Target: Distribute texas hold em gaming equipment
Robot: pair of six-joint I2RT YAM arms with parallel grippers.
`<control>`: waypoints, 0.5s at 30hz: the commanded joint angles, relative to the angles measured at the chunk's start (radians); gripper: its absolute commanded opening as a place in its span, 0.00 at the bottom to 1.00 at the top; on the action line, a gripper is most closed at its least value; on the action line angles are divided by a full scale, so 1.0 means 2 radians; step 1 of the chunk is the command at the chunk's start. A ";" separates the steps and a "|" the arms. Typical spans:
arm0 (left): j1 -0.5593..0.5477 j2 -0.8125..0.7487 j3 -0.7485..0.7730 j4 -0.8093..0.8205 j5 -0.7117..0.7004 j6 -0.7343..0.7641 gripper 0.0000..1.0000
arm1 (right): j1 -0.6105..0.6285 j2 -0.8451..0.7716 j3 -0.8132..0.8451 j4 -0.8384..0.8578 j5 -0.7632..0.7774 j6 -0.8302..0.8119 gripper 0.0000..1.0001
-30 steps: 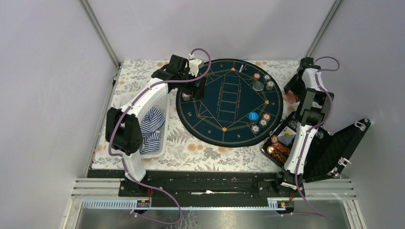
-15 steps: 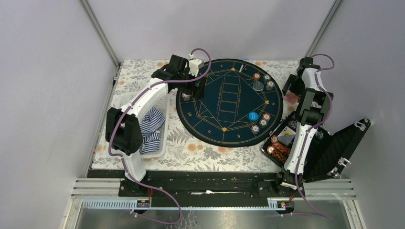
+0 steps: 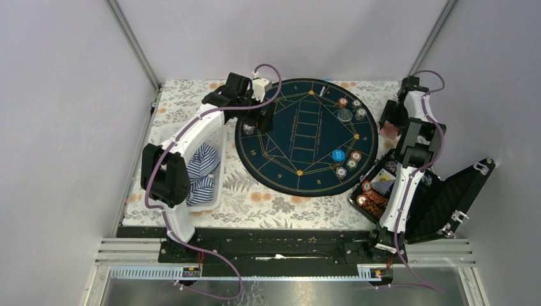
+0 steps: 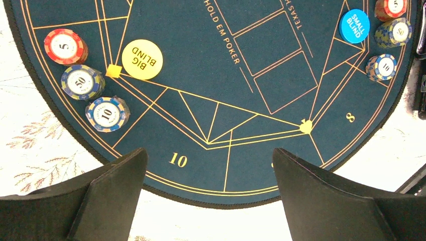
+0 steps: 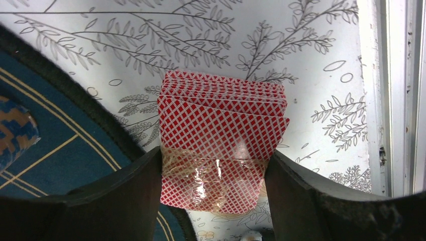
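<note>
A taped deck of red-backed playing cards (image 5: 221,130) sits between my right gripper's (image 5: 215,153) jaws, which press on both its sides, over the floral cloth just off the mat's right edge (image 3: 389,129). My left gripper (image 4: 208,153) hangs open over the mat's left rim with nothing between its fingers. On the mat, the yellow disc (image 4: 142,59) lies beside three chip stacks (image 4: 82,82). The blue disc (image 4: 354,25) lies beside three more chip stacks (image 4: 381,67). The stacks beside the yellow disc sit close under the left gripper (image 3: 266,118).
The round dark blue mat (image 3: 306,137) covers the table's middle. An open black case (image 3: 446,191) at the near right holds more chips (image 3: 369,199) and cards. A white basket (image 3: 217,191) with striped cloth (image 3: 203,169) stands at the left.
The right gripper's jaws went wider apart and closed again on the deck, and the wrist shifted slightly. The left arm has not moved.
</note>
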 commanded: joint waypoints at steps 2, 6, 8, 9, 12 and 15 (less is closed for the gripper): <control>0.008 -0.033 0.028 0.016 -0.003 -0.017 0.99 | -0.002 -0.059 0.018 0.017 -0.046 -0.054 0.51; 0.019 -0.045 0.025 0.036 -0.008 -0.051 0.99 | -0.002 -0.079 0.018 0.022 -0.074 -0.088 0.49; 0.025 -0.057 0.016 0.053 -0.012 -0.063 0.99 | -0.002 -0.087 0.023 0.022 -0.084 -0.103 0.48; 0.027 -0.064 0.009 0.062 -0.014 -0.065 0.99 | -0.002 -0.090 0.026 0.020 -0.089 -0.111 0.47; 0.029 -0.092 -0.019 0.093 -0.029 -0.064 0.99 | -0.002 -0.099 0.046 0.004 -0.119 -0.142 0.46; 0.032 -0.113 -0.028 0.102 -0.042 -0.067 0.99 | 0.002 -0.117 0.070 -0.022 -0.168 -0.184 0.45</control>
